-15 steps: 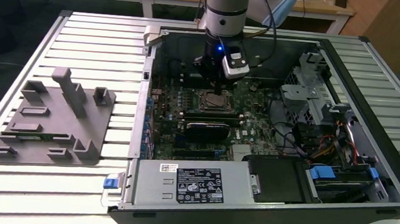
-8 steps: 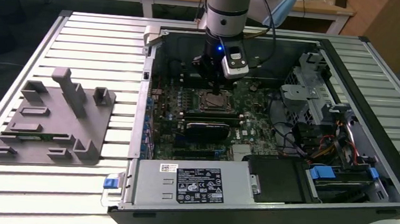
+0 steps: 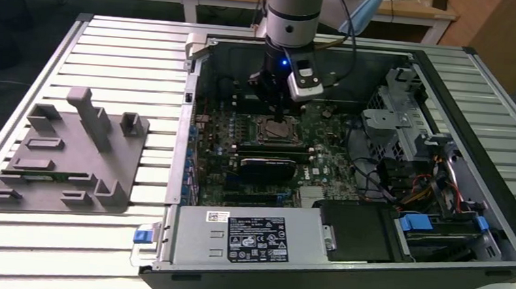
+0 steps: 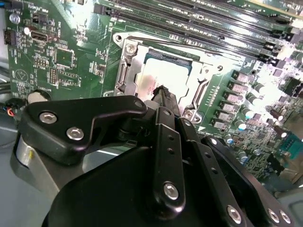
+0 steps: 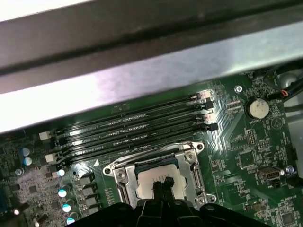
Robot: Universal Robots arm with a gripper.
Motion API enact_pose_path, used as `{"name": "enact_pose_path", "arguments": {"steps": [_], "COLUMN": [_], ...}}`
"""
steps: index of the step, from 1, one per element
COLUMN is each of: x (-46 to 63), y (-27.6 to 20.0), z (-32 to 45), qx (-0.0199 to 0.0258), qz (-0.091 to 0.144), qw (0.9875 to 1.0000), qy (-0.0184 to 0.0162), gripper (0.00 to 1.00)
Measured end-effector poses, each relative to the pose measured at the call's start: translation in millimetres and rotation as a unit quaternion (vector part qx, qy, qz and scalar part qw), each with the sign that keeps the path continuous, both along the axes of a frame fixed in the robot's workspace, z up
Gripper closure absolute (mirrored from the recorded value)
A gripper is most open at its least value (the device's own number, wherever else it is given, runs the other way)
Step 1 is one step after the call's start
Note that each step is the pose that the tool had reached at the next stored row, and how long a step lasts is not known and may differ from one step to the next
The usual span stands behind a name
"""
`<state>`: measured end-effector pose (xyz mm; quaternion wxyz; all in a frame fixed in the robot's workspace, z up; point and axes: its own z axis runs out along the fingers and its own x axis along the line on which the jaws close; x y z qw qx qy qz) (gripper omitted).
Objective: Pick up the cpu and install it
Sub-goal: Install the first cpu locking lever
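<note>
The cpu (image 4: 150,75) lies flat inside the metal socket frame (image 4: 129,71) on the green motherboard; it is also in the first wrist view (image 5: 147,178) and in the exterior view (image 3: 277,127). My gripper (image 4: 161,91) hangs directly over the chip with its two black fingers pressed together, the tips at or just above the chip's top plate. Whether they touch it I cannot tell. The fingertips (image 5: 159,185) point at the chip's middle. In the exterior view the gripper (image 3: 275,110) reaches down into the open computer case.
Black memory slots (image 5: 132,127) run beside the socket, and a coin battery (image 5: 258,109) sits further off. The case wall (image 5: 142,71) stands close. A power supply (image 3: 243,235) and drive cage (image 3: 405,121) fill the case. A grey fixture tray (image 3: 66,165) rests on the slatted table.
</note>
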<state>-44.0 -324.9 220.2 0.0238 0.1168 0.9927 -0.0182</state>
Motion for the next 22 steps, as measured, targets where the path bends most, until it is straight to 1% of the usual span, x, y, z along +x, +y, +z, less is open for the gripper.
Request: {"name": "enact_pose_path", "arguments": {"steps": [3, 6, 8, 10, 12, 20, 22], "x": [0.0, 0.0, -0.1, -0.1, 0.0, 0.0, 0.1], "y": [0.0, 0.0, -0.2, -1.2, -3.2, -16.2, -18.2], "z": [-0.1, -0.1, -0.2, -0.1, -0.2, -0.5, -0.5], "qx": [0.0000, 0.0000, 0.0000, 0.0000, 0.0000, 0.0000, 0.0000], "qz": [0.024, 0.051, 0.062, 0.066, 0.067, 0.068, 0.068], "qw": [0.9997, 0.9987, 0.9981, 0.9978, 0.9977, 0.9977, 0.9977], "qy": [0.0000, 0.0000, -0.0001, 0.0000, 0.0000, 0.0000, 0.0000], "gripper": [0.89, 0.89, 0.89, 0.89, 0.89, 0.89, 0.89]}}
